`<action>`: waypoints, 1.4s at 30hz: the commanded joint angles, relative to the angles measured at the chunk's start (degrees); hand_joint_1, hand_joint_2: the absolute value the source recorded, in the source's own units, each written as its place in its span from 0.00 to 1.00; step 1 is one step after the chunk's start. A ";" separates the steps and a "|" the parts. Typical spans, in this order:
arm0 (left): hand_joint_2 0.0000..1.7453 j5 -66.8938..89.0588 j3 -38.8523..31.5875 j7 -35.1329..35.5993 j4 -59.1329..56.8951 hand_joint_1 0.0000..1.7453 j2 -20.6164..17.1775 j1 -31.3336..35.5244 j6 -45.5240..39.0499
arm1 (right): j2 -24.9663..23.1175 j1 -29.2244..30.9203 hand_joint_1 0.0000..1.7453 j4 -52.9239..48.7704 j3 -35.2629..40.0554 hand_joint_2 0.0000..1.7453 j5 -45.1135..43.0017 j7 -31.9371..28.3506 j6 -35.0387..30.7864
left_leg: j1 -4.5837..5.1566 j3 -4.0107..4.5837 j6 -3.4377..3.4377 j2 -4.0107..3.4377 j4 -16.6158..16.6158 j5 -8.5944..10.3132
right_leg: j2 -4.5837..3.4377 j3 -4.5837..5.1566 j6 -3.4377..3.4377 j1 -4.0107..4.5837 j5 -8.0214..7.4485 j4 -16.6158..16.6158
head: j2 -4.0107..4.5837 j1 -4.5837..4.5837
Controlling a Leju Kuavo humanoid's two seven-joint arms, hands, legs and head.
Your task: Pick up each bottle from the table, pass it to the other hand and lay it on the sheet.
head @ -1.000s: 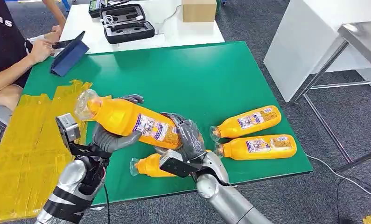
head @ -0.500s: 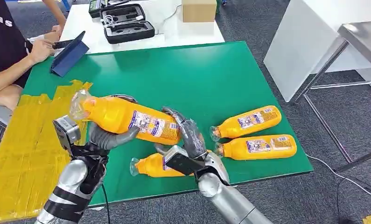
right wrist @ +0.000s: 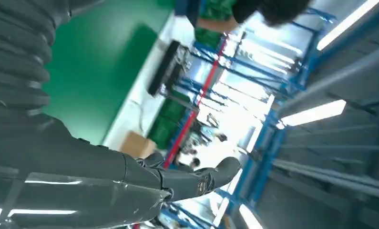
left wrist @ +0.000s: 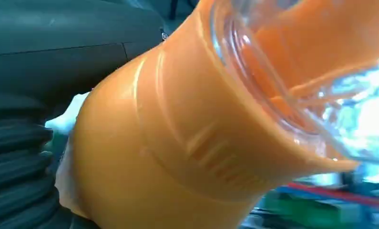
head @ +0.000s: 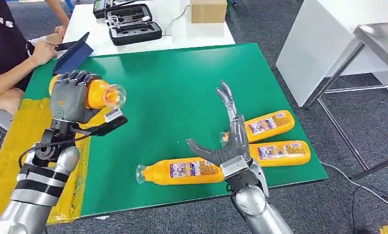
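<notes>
Left hand [head: 71, 100] raised, fingers wrapped around a bottle [head: 101, 94], right hand [head: 228, 141] upright, fingers spread, empty

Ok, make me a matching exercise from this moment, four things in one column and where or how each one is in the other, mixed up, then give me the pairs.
Column one
1. left hand
2. right hand
3. cardboard box
4. yellow sheet

Column two
A. on the white table behind the green one
B. empty, fingers spread, raised above the green table
C. wrapped around an orange bottle, held up in the air
D. lying over the left end of the green table

Pairs: 1-C, 2-B, 3-A, 4-D
</notes>
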State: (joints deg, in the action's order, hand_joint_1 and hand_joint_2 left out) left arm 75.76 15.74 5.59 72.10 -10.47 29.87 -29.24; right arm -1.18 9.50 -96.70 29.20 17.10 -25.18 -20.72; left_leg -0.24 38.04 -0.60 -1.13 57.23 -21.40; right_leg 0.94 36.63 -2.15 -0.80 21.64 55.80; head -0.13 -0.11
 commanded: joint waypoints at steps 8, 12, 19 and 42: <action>1.00 14.24 18.02 13.18 -45.08 1.00 -1.99 20.62 24.19 | 1.82 -3.27 0.00 -6.35 -5.05 1.00 5.69 3.71 2.32 | -0.02 -0.24 0.03 0.00 -0.01 -0.05 | 0.02 -0.21 0.08 0.01 0.05 -0.01 | 0.00 -0.02; 1.00 12.27 15.01 12.22 -48.23 1.00 -0.25 18.52 30.31 | 2.44 -2.77 0.00 -4.14 -4.14 1.00 11.11 7.43 4.06 | 0.01 -0.29 0.03 -0.14 -0.03 -0.08 | -0.13 -0.23 0.09 -0.01 0.04 -0.02 | 0.00 0.00; 1.00 6.69 9.92 8.26 -49.16 1.00 0.74 15.04 30.92 | 3.65 -1.28 0.00 0.09 -1.59 1.00 18.46 10.82 5.71 | 0.00 -0.25 0.05 -0.23 -0.05 -0.09 | -0.25 -0.19 0.10 0.02 0.00 -0.06 | 0.00 0.00; 1.00 -4.67 -1.34 1.85 -45.03 0.00 2.84 11.84 18.90 | 11.37 8.43 0.00 14.47 12.96 1.00 38.46 20.65 15.01 | -0.04 -0.45 0.05 -0.27 0.02 -0.19 | -0.37 -0.43 0.12 0.04 0.05 -0.02 | 0.00 -0.02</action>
State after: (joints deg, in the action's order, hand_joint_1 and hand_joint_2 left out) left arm 77.28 20.59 13.33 28.17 -9.49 41.99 -9.01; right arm 5.14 10.71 -92.45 33.12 50.32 -6.80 -9.13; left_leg -0.23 38.05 -0.58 -1.38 57.23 -21.39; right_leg 0.76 36.63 -2.11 -0.78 21.57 55.81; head -0.13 -0.13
